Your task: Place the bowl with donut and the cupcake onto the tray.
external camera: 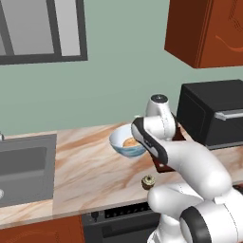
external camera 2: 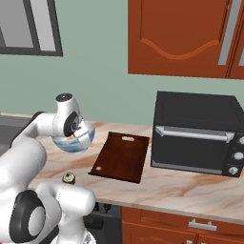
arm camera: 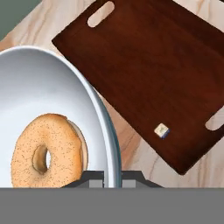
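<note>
The hand point(arm camera: 112, 174) is clamped on the rim of the bowl point(arm camera: 39, 87), holding it with the donut point(arm camera: 48, 151) above the worktop point(external camera: 90, 166), beside the tray point(arm camera: 153, 74).

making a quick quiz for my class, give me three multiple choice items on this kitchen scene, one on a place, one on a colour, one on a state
1. Where is the cupcake?
A. On the tray
B. On the counter near its front edge
C. In the bowl

2. What colour is the tray?
A. Dark reddish-brown
B. White
C. Pale blue

3. What is the state of the bowl?
A. Resting flat on the tray
B. Sitting in the sink
C. Held by the gripper, lifted off the counter

Answers:
1 B: the left base view shows it standing alone on the marble counter beside the arm.
2 A: the right base view and the hand view both show a dark reddish-brown board with handle slots.
3 C: the hand view shows the gripper shut on the bowl's rim, with the donut inside and the tray beside and below it.
</note>
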### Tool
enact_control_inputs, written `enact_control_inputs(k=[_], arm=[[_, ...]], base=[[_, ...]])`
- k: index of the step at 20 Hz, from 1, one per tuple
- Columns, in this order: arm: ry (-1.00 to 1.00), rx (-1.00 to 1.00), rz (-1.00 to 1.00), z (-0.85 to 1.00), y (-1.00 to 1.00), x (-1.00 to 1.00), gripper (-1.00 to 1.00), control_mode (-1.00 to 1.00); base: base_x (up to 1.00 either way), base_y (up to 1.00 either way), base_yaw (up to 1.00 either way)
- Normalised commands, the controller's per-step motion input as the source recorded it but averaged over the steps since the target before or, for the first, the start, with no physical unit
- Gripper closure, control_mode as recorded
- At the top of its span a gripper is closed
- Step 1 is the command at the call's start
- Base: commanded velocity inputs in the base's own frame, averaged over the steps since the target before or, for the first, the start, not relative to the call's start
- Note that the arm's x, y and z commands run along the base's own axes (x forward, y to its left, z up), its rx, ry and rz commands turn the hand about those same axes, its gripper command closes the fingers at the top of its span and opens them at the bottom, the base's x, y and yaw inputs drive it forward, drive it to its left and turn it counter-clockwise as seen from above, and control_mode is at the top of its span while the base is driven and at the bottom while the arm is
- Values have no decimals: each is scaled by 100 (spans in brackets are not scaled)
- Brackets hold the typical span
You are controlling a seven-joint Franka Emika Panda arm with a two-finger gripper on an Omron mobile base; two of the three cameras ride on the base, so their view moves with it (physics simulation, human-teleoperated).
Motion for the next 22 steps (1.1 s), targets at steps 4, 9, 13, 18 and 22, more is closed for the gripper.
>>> enact_control_inputs(k=[4,9,13,18,22], arm=[[0,2,-34,29,-7,0,100,-100],[0,0,-34,10,-21,0,100,-100],[0,2,-28,9,-36,0,100,-100],[-1,6,-28,5,-40,0,100,-100],[-7,1,-24,0,-35,0,100,-100]], base=[[0,0,0],[0,0,0],[0,0,0],[0,0,0],[0,0,0]])
